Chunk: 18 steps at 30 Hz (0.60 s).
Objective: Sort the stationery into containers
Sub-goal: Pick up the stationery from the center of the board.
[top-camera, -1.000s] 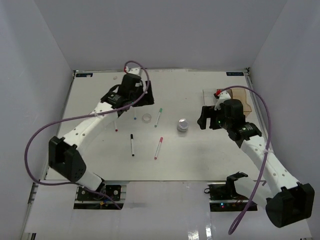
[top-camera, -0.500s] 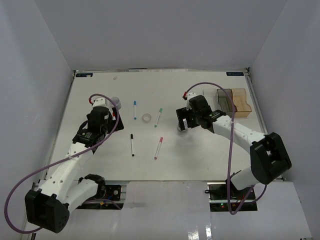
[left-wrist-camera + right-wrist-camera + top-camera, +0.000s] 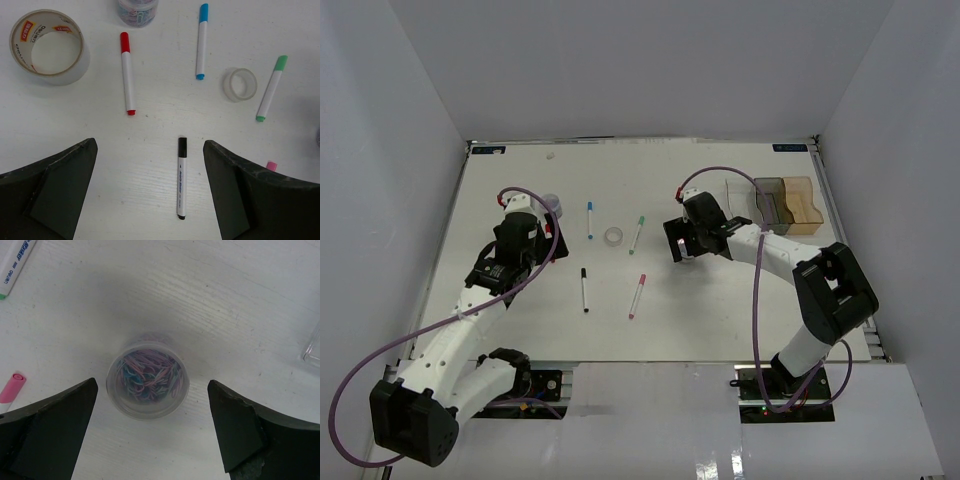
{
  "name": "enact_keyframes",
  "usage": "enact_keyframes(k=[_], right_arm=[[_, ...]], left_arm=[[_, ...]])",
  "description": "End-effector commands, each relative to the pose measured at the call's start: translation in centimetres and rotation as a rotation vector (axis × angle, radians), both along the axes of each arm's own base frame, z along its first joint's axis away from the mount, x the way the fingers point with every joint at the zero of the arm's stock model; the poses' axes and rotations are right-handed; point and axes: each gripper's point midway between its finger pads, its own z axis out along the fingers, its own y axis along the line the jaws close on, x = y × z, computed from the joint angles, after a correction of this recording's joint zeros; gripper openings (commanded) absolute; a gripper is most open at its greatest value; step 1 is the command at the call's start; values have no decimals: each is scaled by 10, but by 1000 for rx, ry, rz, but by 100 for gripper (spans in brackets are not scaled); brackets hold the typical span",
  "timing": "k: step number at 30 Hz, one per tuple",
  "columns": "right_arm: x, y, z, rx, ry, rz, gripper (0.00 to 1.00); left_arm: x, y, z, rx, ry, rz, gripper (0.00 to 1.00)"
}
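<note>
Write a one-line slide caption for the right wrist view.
Open right gripper poised over a clear tub of coloured paper clips, a pink marker cap at the frame's left edge.

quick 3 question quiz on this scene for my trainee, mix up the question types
1. True or false: the right claw is shut.
2. In the right wrist view, what sits between that claw's fingers? A) a tape roll B) a tub of paper clips C) a bin
3. Fill in: in the left wrist view, the pen nearest the left claw has a ___ cap.

Key: 1 false, it is open; 2 B; 3 black
</note>
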Motion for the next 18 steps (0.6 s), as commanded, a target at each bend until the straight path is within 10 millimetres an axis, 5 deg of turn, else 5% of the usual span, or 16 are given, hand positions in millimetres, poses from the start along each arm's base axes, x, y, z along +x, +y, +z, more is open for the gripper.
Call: enact_keyframes(k=[1, 13, 18], right_arm=[[20, 11, 21, 44, -77, -10, 98], [20, 14, 18, 49, -65, -11, 51], [28, 9, 51, 64, -144, -39, 41]], left_arm=[[1, 1, 6, -5, -35, 0, 98], [1, -2, 3, -9, -26, -18, 98], [1, -3, 3, -13, -23, -22, 98]])
